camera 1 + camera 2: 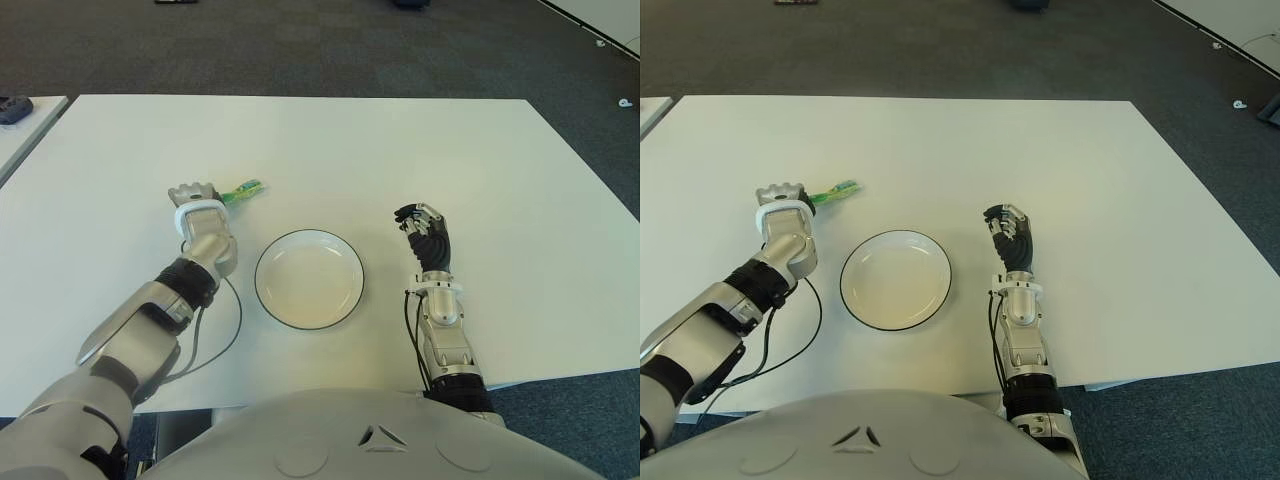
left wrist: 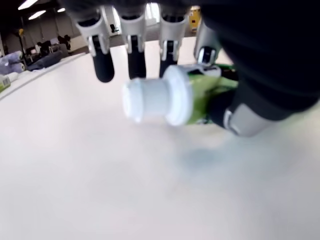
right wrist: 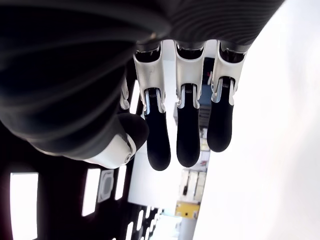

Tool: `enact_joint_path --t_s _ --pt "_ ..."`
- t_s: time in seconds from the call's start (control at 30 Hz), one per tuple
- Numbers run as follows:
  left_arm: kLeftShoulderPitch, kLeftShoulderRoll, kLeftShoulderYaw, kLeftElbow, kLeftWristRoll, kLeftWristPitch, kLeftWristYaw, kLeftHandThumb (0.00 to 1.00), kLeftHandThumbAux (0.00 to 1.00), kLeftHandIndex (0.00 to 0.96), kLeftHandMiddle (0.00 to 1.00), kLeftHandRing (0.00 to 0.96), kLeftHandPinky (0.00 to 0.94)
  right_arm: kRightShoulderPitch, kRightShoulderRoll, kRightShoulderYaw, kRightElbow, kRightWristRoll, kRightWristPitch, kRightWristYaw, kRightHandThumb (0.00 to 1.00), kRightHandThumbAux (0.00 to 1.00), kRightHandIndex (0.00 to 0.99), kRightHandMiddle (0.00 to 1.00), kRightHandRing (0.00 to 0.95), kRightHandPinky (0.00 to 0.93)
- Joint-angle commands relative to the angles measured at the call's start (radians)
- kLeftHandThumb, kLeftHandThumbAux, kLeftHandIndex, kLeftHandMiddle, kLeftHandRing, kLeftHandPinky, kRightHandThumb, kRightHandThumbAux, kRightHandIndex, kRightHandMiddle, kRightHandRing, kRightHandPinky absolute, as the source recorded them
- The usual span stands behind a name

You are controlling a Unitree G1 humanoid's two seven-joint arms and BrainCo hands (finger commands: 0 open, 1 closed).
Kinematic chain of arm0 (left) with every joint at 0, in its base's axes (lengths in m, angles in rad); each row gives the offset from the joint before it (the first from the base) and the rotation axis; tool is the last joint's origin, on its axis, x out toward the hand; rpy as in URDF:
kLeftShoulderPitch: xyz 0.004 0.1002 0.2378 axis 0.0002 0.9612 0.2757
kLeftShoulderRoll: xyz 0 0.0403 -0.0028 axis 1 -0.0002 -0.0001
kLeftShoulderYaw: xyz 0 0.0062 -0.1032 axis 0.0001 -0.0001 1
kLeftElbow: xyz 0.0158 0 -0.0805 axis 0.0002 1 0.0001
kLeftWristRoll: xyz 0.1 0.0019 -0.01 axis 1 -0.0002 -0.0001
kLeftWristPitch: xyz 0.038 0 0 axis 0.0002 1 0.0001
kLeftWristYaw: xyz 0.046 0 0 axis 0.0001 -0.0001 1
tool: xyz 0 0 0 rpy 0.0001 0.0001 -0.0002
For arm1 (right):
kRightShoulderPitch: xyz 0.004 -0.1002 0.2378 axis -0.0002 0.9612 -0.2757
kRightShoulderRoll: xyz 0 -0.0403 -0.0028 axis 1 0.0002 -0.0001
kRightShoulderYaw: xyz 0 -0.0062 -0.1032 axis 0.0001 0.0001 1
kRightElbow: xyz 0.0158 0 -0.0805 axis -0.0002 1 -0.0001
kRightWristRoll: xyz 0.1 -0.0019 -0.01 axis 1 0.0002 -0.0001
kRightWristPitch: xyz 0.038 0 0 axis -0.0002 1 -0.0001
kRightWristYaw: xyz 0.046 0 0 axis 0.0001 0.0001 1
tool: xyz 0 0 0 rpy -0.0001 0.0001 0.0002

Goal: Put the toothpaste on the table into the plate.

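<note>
The toothpaste (image 1: 246, 189) is a green tube with a white cap (image 2: 155, 100). Its flat end sticks out to the right of my left hand (image 1: 196, 194), left of and beyond the plate. In the left wrist view the tube sits between the thumb (image 2: 240, 117) and the fingers (image 2: 136, 55), which close on it, and a soft shadow lies on the table below the cap. The white plate (image 1: 268, 300) with a dark rim is empty, in front of me at the centre. My right hand (image 1: 424, 226) shows to the right of the plate, fingers relaxed and holding nothing.
The white table (image 1: 330, 150) stretches wide beyond the plate and to both sides. A black cable (image 1: 232, 330) loops from my left forearm onto the table near the plate's left rim. Another table's corner (image 1: 25, 115) shows at the far left.
</note>
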Motion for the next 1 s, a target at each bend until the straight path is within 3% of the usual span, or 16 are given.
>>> enact_joint_path --t_s 0.03,0.63,0.83,1.0 --pt "0.024 -0.016 0.026 0.008 -0.026 -0.021 0.055 0.699 0.709 0.429 0.237 0.199 0.252 0.011 0.002 -0.004 -0.006 -0.003 0.024 -0.006 0.707 0.732 0.428 0.467 0.445 0.466" --pt "0.053 -0.016 0.065 0.004 -0.067 -0.080 0.128 0.702 0.711 0.433 0.235 0.208 0.249 0.009 -0.002 -0.005 0.001 -0.002 0.007 -0.011 0.709 0.731 0.429 0.473 0.446 0.448" --pt "0.073 -0.019 0.093 -0.011 -0.083 -0.105 0.180 0.702 0.712 0.434 0.249 0.235 0.301 0.008 -0.002 -0.005 0.001 -0.003 0.010 -0.011 0.708 0.731 0.429 0.469 0.441 0.443" --pt "0.100 -0.028 0.143 -0.019 -0.116 -0.157 0.271 0.703 0.712 0.434 0.362 0.359 0.441 0.006 -0.001 -0.005 0.004 0.000 0.009 -0.009 0.708 0.731 0.428 0.470 0.443 0.453"
